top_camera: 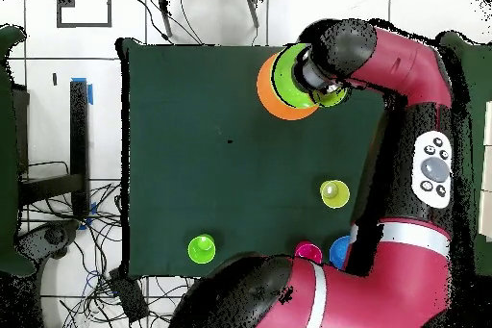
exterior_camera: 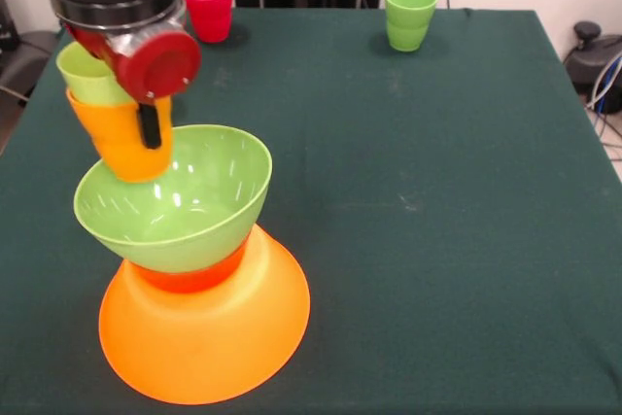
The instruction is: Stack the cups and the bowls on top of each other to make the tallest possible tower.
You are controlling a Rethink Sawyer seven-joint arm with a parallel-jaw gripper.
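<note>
From my remote console, I saw the gripper (exterior_camera: 148,123) clamped on the rim of an orange cup (exterior_camera: 123,139) with a lime cup (exterior_camera: 89,76) nested inside, one black finger (exterior_camera: 150,126) down its outer wall. The cup's base hung over the edge of the lime green bowl (exterior_camera: 180,203) topping the tower (exterior_camera: 199,284). The red arm (top_camera: 408,103) bent over from the table's far side. A red cup (exterior_camera: 208,7) and green cups (exterior_camera: 409,16) stood well apart.

Dark green tablecloth (exterior_camera: 437,191) covered the table across most of the frame. Tangled cables (top_camera: 91,233) lay at lower left on pale floor tiles (top_camera: 48,74), overhead view.
</note>
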